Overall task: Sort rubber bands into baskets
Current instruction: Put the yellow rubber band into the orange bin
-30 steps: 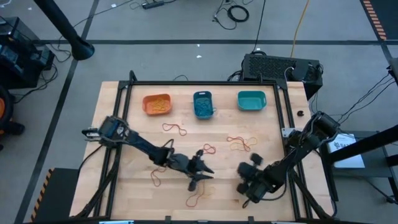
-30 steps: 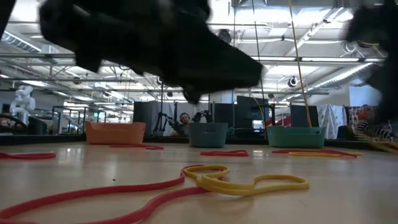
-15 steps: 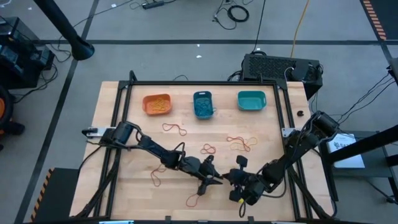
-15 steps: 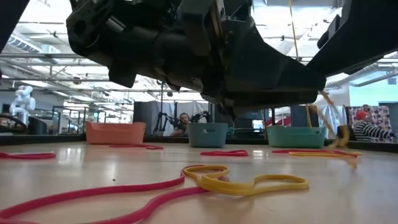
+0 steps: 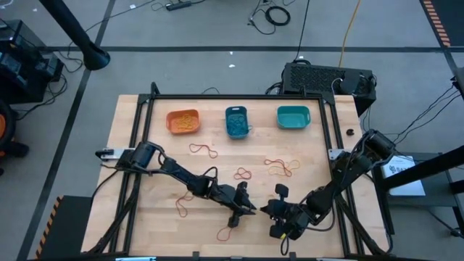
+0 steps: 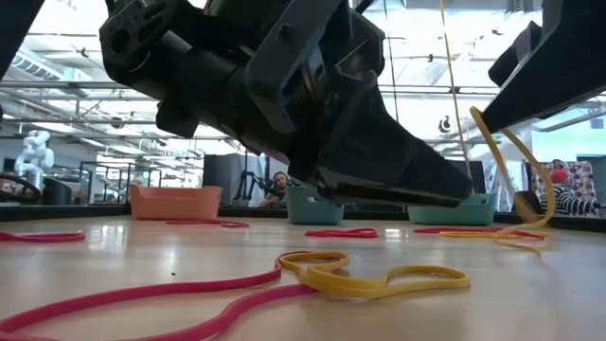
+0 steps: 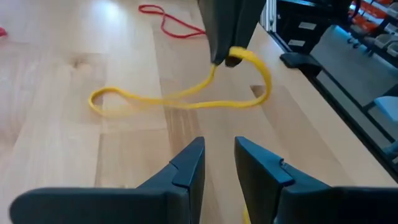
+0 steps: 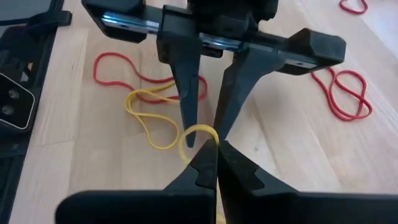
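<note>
Three baskets stand in a row at the table's far side: orange (image 5: 183,121), blue (image 5: 237,121) and teal (image 5: 293,117). Near the front edge my right gripper (image 5: 268,211) is shut on a yellow rubber band (image 7: 180,99). My left gripper (image 7: 219,165) faces it from the table's left. It is open, with its fingertips (image 8: 189,134) just short of the band's raised loop, and I see no touch. A second yellow band (image 8: 149,118) lies on the wood, overlapping a red one (image 8: 118,62). My right gripper pinches the yellow band's upper loop (image 8: 200,130) between its two fingertips, coming slanting down from the table's right. That end is lifted clear. The rest sags in a slack curve, and the far loop (image 7: 99,99) lies on the table.
Loose red bands lie mid-table (image 5: 203,150) (image 5: 241,174) (image 5: 279,167) and near the front (image 5: 181,206) (image 5: 226,233). Black frame rails (image 5: 145,130) run along the table's sides. A black box (image 5: 326,78) stands beyond the far right corner.
My left gripper has moved down and toward the table's right, up to my right gripper. My right gripper has moved toward the table's left, risen and turned. It has drawn one end of the yellow band up off the wood while the other end stays down.
</note>
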Action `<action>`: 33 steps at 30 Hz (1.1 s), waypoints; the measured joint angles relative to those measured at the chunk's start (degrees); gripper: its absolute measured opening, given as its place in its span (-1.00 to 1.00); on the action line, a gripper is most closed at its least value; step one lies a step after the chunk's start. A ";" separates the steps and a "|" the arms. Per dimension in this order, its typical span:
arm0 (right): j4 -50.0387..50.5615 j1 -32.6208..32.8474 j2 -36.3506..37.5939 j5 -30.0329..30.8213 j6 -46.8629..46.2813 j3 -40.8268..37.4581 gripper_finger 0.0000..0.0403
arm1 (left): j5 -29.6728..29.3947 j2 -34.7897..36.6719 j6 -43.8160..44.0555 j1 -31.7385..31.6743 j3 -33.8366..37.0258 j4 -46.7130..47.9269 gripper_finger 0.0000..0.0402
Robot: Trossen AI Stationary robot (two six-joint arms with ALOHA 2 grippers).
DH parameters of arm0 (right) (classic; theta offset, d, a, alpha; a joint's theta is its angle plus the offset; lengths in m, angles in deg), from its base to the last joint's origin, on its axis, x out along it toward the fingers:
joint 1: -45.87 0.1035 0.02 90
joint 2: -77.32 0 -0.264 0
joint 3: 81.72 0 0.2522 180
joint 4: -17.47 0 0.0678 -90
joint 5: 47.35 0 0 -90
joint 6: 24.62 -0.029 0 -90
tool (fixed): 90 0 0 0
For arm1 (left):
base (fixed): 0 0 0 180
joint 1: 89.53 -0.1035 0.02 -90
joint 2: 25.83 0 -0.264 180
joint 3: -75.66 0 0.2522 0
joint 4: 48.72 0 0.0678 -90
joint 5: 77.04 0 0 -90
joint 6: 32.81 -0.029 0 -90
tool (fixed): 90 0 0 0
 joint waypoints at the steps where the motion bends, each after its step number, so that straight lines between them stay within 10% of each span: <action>1: 0.02 0.00 0.00 -0.05 -0.01 0.00 -1.00 | 0.00 0.00 -0.02 0.02 0.00 -0.27 -0.54; 33: 0.06 0.00 0.09 1.01 0.62 0.02 -1.00 | 6.19 0.15 -1.90 -0.25 0.00 -6.90 -0.54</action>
